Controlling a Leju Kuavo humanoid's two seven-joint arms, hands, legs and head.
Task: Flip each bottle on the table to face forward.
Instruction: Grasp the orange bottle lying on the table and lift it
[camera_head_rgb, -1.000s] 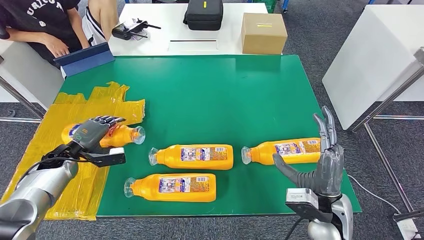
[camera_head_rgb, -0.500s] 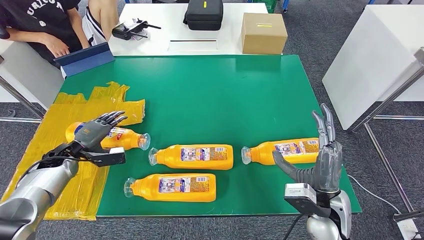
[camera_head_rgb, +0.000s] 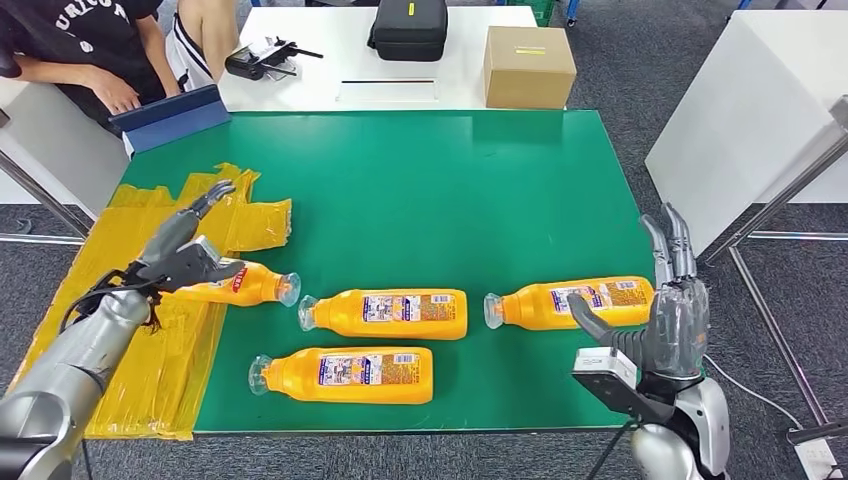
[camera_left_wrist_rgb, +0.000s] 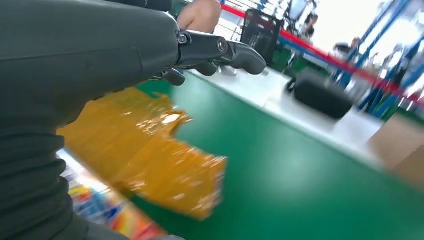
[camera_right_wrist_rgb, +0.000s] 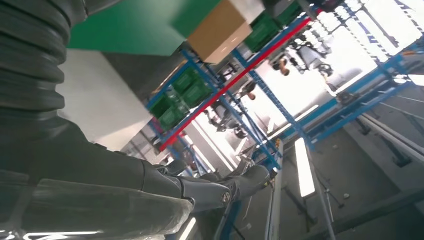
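Right hand (camera_right_wrist_rgb: 100, 165) fingers (camera_right_wrist_rgb: 220, 187) apart, cardboard box (camera_right_wrist_rgb: 220, 30), green table (camera_right_wrist_rgb: 130, 25)

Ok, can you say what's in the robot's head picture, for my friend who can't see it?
Four orange bottles lie on their sides on a green table; the robot's left hand is raised above the leftmost bottle, which lies partly on yellow plastic sheeting. Its right hand is raised, open, by the rightmost bottle.

Four orange bottles (camera_head_rgb: 383, 313) with clear caps and white, blue and red printed labels lie on the green counter (camera_head_rgb: 450, 190). Crinkled yellow film (camera_head_rgb: 150, 300) covers its left edge. Both hands are grey with darker fingers: left hand (camera_head_rgb: 180, 255), right hand (camera_head_rgb: 670, 310).
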